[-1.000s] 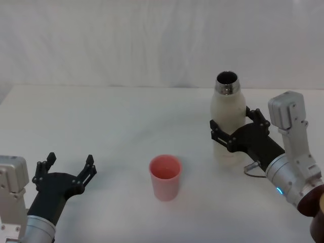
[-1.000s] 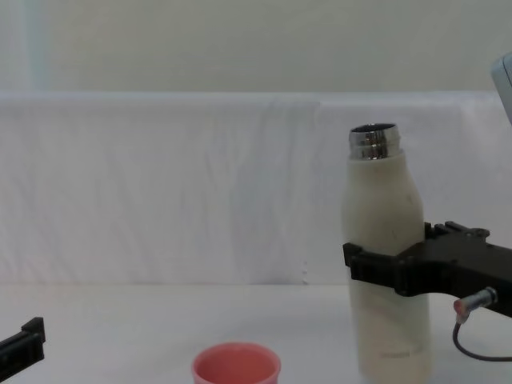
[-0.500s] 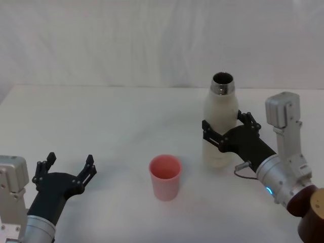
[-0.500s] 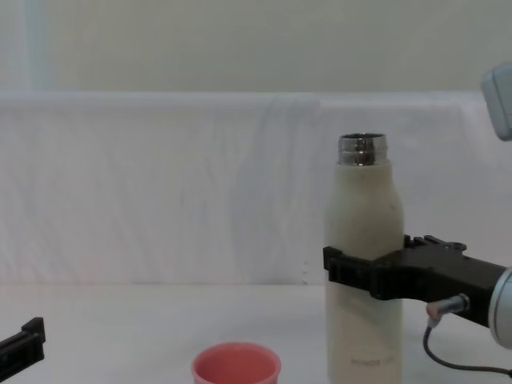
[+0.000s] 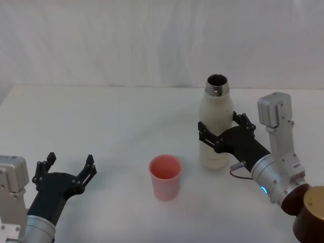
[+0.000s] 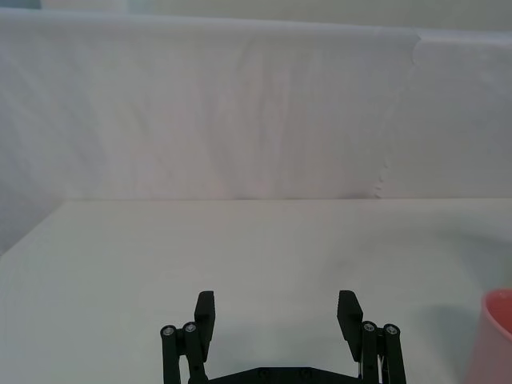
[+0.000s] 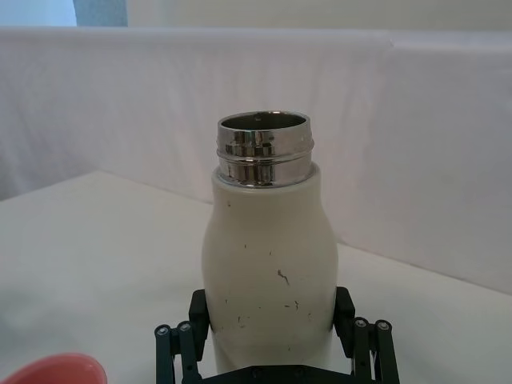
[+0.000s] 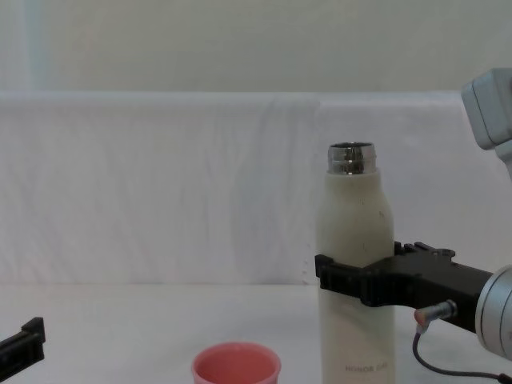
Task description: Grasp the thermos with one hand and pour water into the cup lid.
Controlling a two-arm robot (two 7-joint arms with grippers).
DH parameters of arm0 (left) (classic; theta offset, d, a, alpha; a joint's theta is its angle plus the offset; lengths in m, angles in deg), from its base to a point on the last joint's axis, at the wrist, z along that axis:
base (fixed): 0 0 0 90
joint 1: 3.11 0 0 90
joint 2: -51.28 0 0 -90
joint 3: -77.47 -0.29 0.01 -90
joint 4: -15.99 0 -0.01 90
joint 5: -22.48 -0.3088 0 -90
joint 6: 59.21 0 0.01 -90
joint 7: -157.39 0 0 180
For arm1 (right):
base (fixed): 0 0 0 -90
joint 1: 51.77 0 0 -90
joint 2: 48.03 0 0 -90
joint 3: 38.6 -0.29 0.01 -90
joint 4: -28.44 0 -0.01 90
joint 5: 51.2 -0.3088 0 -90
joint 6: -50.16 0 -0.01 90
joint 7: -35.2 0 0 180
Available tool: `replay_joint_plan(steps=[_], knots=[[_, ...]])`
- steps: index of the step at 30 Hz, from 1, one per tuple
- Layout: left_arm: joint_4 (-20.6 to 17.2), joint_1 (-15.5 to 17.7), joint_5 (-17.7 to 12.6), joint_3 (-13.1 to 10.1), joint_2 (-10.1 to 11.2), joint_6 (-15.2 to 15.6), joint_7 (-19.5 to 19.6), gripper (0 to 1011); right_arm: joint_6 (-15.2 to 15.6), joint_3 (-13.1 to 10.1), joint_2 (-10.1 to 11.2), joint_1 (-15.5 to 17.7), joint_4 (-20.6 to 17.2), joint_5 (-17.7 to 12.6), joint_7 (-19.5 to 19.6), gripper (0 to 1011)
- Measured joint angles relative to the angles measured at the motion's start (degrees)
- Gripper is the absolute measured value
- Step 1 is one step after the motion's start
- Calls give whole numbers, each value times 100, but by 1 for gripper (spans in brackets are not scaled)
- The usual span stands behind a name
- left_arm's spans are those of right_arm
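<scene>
the head view looks down on the tabletop [image 5: 116, 116] from above; the chest view faces across it, low and close. both share the thermos [image 5: 216, 126] and cup lid [image 5: 165, 176]; each wrist view looks forward past its own end effector.

Cream-white thermos [image 5: 216, 126] upright, uncapped, steel neck open, just right of and behind the short salmon-pink cup lid [image 5: 165, 176], also upright.

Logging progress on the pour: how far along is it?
Done: the right pincer is shut on the thermos, uncapped. In hand: it holds it upright beside the cup lid. Left: setting it down and letting go. The left pincer sits open, idle.
</scene>
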Motion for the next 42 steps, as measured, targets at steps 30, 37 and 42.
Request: replay_joint_plan(steps=[30, 37, 42], knots=[[0, 0, 0, 0, 0, 0, 0, 1001, -73, 44, 161, 156, 4, -367, 147, 956], [0, 0, 0, 0, 0, 0, 0, 1001, -74, 26, 178, 193, -14, -430, 168, 956], [0, 0, 0, 0, 0, 0, 0, 1001, -60, 19, 191, 197, -23, -473, 169, 957]])
